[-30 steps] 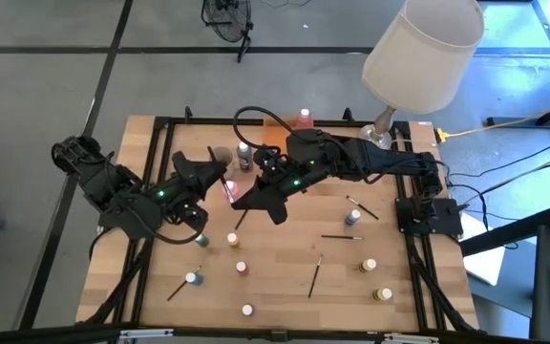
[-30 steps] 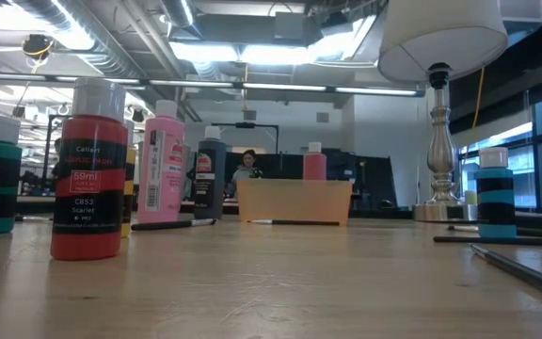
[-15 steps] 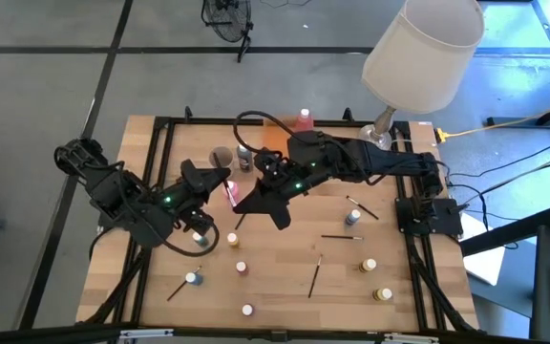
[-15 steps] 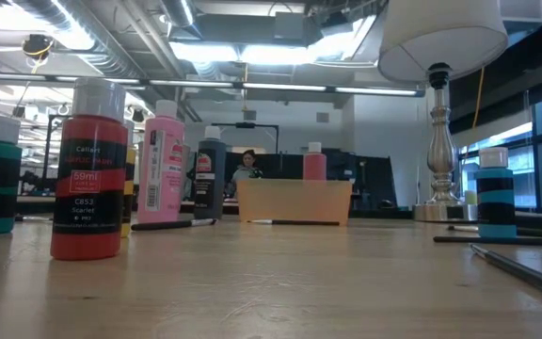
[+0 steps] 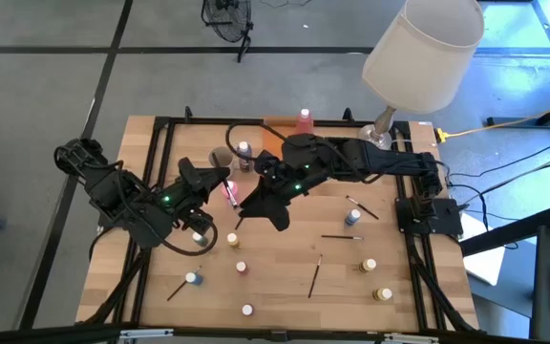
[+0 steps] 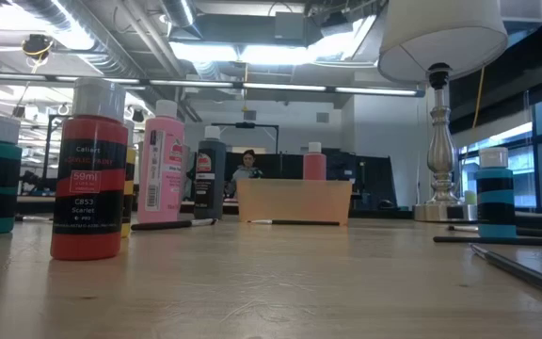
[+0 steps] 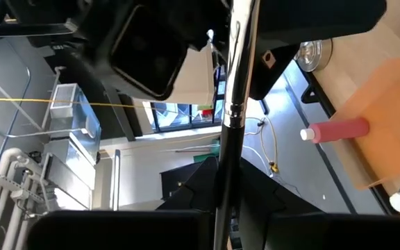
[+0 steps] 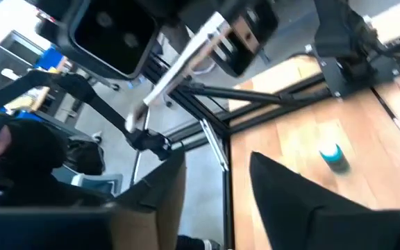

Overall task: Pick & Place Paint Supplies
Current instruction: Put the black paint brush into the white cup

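Observation:
Both arms meet above the middle of the table. My left gripper is shut on a thin dark paintbrush with a silver ferrule. The brush's far end reaches up to my right gripper, whose fingers stand apart. Whether they touch the brush I cannot tell. A pink squeeze bottle stands on the table beneath the two grippers, and a dark bottle stands just beyond them. Several small white-capped pots stand on the near half. My left gripper pinches the brush's dark handle between its two fingers. The brush sticks out past the fingertips toward my right gripper and is lifted clear of the table.
A translucent orange tray with a pink bottle sits at the far edge, next to a grey cup. A lamp stands at the far right. Loose brushes lie right of centre. A red pot stands near the low camera.

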Controlling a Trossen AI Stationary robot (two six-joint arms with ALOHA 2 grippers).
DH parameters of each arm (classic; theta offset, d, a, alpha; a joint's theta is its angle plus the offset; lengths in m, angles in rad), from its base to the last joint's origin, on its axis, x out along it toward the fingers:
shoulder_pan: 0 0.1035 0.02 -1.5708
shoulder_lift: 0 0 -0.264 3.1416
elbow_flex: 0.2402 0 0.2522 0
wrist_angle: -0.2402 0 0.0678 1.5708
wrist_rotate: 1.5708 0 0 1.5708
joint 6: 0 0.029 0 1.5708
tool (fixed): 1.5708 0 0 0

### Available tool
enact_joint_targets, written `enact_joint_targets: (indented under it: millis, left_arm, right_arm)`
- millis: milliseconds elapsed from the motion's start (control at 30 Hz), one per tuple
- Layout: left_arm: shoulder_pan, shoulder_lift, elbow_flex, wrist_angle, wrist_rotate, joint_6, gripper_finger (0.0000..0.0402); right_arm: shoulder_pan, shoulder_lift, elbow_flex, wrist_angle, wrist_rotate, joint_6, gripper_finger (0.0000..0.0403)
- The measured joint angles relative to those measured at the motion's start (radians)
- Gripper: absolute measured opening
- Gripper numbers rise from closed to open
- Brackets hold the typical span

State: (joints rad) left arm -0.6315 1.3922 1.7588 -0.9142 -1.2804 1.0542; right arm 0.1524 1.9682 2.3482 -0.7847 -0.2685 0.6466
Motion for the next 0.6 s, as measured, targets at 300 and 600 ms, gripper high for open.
enact_joint_targets:
  millis: [300,600]
  left_arm:
    - [0.000,-0.058,0.000,-0.010,-0.023,-0.221,0.0022]
    - [0.000,-0.265,-0.001,-0.014,0.185,-0.771,0.0022]
  right_arm:
    - [0.040,0.000,0.000,-0.036,-0.139,-0.031,0.0220]
    - [0.120,0.000,0.000,-0.047,-0.180,-0.154,0.0210]
